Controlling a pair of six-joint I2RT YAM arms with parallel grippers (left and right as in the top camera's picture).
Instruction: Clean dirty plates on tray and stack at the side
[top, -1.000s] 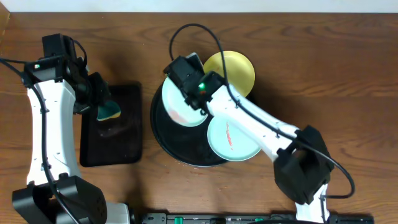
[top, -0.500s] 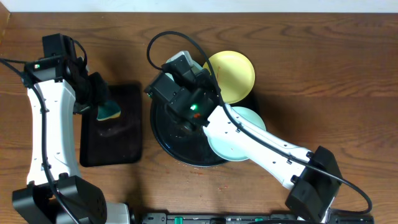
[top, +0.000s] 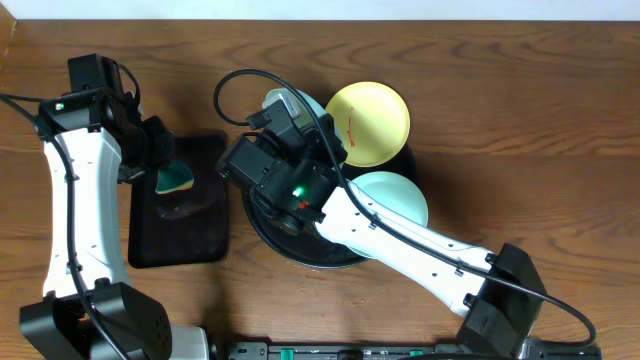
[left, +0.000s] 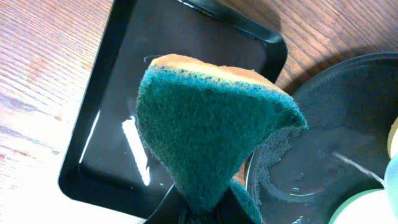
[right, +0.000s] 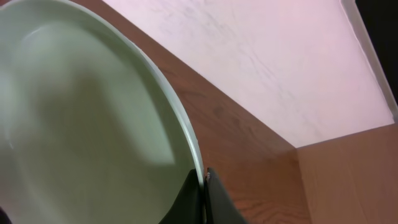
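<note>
Both arms are gripping.
The left gripper (left: 205, 210) is pinching a green sponge (left: 211, 130) beyond its fingertips; the right gripper (right: 204, 188) is clamping a mint plate (right: 81, 124) by its rim.

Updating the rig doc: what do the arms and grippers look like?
White link shells, black joint housings on left arm and right arm. Black left gripper and right gripper. Black cable loops off the right wrist; green LED there.
</note>
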